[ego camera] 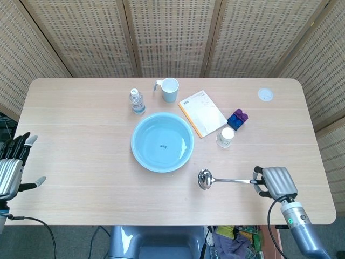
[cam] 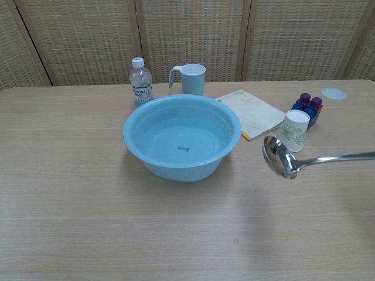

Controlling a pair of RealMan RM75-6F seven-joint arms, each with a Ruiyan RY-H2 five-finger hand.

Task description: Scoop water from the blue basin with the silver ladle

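Observation:
The blue basin (ego camera: 161,142) (cam: 182,137) sits mid-table with water in it. My right hand (ego camera: 276,182) grips the handle end of the silver ladle (ego camera: 226,179) near the table's front right. The ladle (cam: 281,157) is lifted off the table, its bowl pointing left, to the right of the basin and apart from it. In the chest view the right hand is out of frame. My left hand (ego camera: 13,164) hangs beyond the table's left edge, fingers spread, holding nothing.
Behind the basin stand a water bottle (ego camera: 137,101) and a light-blue mug (ego camera: 169,89). A booklet (ego camera: 202,113), a paper cup (ego camera: 226,137) (cam: 292,130), purple-blue blocks (ego camera: 237,118) and a white disc (ego camera: 264,94) lie to the right.

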